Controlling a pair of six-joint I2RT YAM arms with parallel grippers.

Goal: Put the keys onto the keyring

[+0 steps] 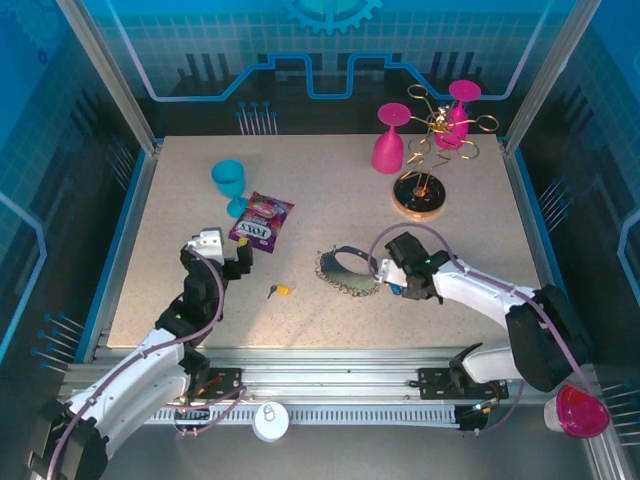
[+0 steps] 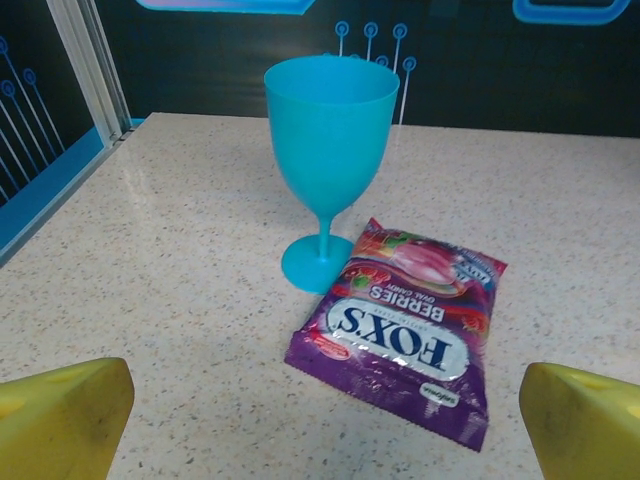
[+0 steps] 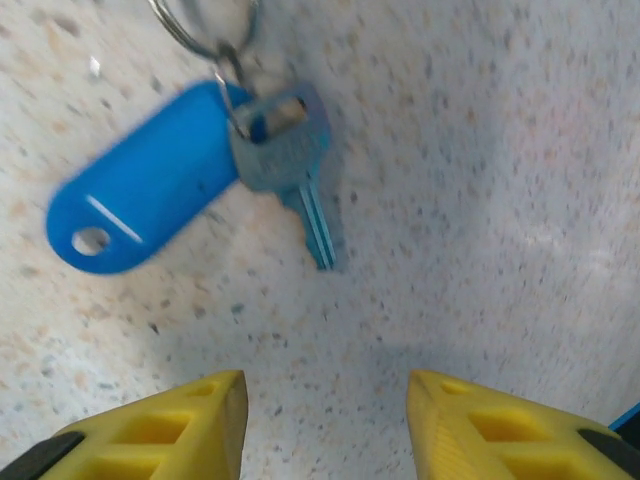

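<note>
The blue-tagged key (image 3: 285, 160) lies flat on the speckled table, its blue plastic tag (image 3: 140, 185) beside it and a small split ring (image 3: 205, 25) through its head. My right gripper (image 3: 325, 420) hovers just short of it, open, with nothing between its yellow fingers (image 3: 190, 425). From above, that gripper (image 1: 393, 280) sits right of the keyring (image 1: 345, 272), a dark wire loop fringed with small links. The yellow-headed key (image 1: 280, 291) lies alone left of the keyring. My left gripper (image 1: 225, 255) is wide open and holds nothing, near the candy bag (image 1: 260, 222).
A teal goblet (image 2: 330, 150) stands behind a purple FOX'S candy bag (image 2: 410, 325), ahead of the left gripper (image 2: 325, 430). Two pink goblets (image 1: 390, 140) and a gold wire rack on a round base (image 1: 420, 195) stand at the back right. Blue rails edge the table.
</note>
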